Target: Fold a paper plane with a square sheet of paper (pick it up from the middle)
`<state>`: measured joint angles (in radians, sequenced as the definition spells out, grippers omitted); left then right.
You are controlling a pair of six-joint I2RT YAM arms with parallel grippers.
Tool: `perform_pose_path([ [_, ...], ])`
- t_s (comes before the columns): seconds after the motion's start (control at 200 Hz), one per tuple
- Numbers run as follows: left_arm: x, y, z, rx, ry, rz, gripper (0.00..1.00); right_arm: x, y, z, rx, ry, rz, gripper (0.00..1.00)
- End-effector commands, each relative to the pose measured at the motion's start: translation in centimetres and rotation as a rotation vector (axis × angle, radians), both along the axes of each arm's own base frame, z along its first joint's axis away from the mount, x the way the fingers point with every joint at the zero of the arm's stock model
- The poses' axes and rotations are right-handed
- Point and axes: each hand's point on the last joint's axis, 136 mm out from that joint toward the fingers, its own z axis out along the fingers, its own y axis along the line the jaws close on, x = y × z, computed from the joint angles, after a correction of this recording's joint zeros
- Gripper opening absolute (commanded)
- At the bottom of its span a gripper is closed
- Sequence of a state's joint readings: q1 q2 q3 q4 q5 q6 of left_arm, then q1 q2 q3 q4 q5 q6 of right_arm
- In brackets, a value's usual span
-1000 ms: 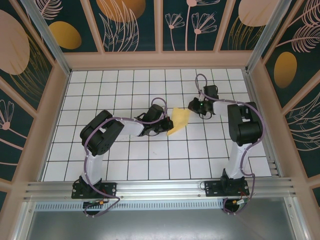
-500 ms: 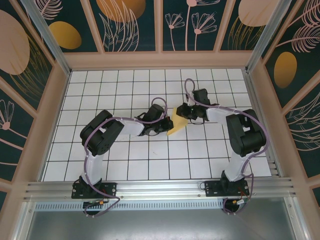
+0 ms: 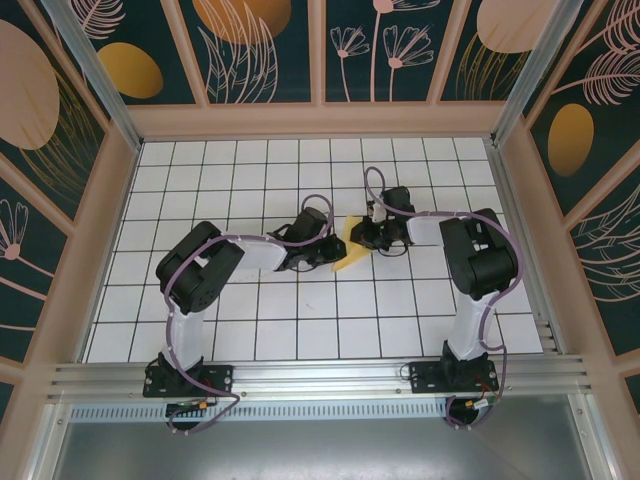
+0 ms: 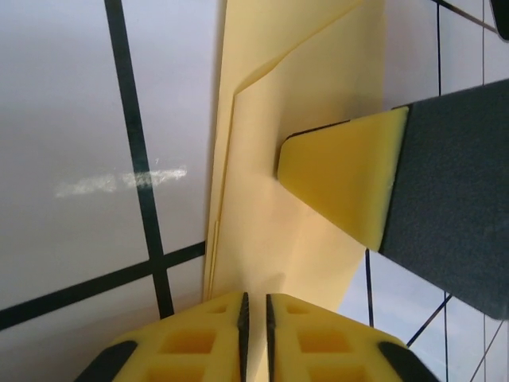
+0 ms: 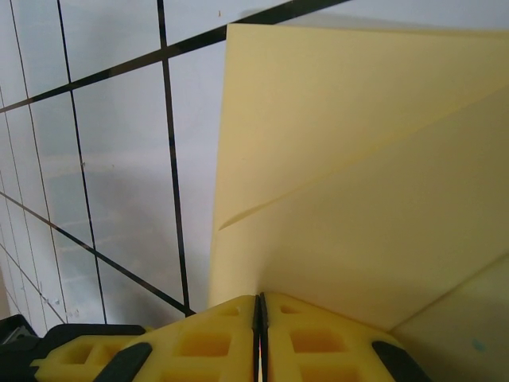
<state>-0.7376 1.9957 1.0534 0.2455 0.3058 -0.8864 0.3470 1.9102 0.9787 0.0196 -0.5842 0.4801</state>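
Overhead, we cannot read the folds of the square sheet of paper (image 3: 349, 252) (too small), and the left gripper (image 3: 333, 250) and right gripper (image 3: 368, 238) cover its sides. In both wrist views it runs off frame: top edge for the left, right edge for the right.

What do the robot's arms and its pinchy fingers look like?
The left arm and the right arm both have chunky black joints and white links. Each stands on a black base and has a thin lilac cable looping along it. The left gripper and the right gripper have yellow fingers with square holes and dark grey edges.
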Motion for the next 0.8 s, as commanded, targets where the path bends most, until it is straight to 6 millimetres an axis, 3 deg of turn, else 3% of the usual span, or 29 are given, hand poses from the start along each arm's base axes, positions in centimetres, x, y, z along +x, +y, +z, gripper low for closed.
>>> perform_pose_path([
  [0.0, 0.4, 0.0, 2.6, -0.011, -0.023, -0.002, 0.21, -1.4, -0.5, -2.0, -0.028, 0.064, 0.003, 0.1],
  [0.49, -2.8, 0.1, 0.5, -0.059, 0.072, -0.054, 0.24, -1.5, -0.4, -2.4, -0.017, 0.068, 0.006, 0.1],
  [0.585, -3.6, 0.9, -0.7, -0.026, 0.098, -0.052, 0.24, -1.6, -0.4, -2.6, -0.02, 0.075, 0.005, 0.1],
  [0.675, -3.6, 0.9, -0.5, -0.027, 0.091, -0.054, 0.24, -1.6, -0.4, -2.7, -0.018, 0.076, 0.006, 0.1],
  [0.796, -2.9, 0.4, 1.3, -0.059, 0.044, -0.053, 0.25, -1.6, -0.4, -2.7, -0.017, 0.077, 0.006, 0.1],
])
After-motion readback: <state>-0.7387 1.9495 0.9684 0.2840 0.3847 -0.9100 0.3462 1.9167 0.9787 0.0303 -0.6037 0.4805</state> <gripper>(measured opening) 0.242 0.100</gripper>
